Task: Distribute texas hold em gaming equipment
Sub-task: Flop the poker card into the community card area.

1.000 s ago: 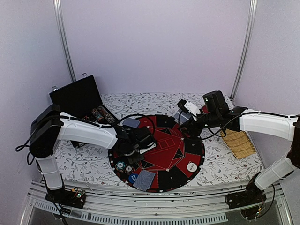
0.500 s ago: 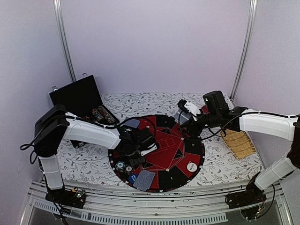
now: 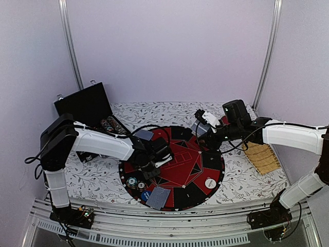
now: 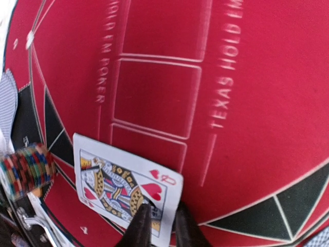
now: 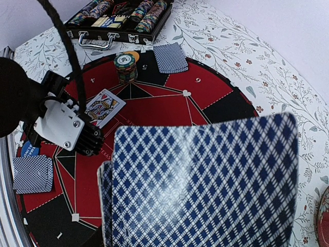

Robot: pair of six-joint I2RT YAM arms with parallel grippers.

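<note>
Equipment layout, top external view: the left gripper is lowered onto the left half of the round poker mat. It is near loose poker chips and a blue button disc. A face-down card pile lies at the mat's near edge. A single face-down card lies at its far left edge, and a white button disc on its right side. The right gripper hangs over the mat's far right rim, clamped on a deck of playing cards. An open black case stands left of the mat.

Left wrist view: the queen of hearts lies face up and flat on the red felt. The jaws stand slightly parted at the card's near corner. One fingertip overlaps the card; the other sits just off its edge. A chip stack stands to the left.

Right wrist view: the deck fills the foreground with its blue-diamond backs toward the camera, hiding the fingers that hold it. Beyond it, the queen lies just beside the left gripper.
</note>
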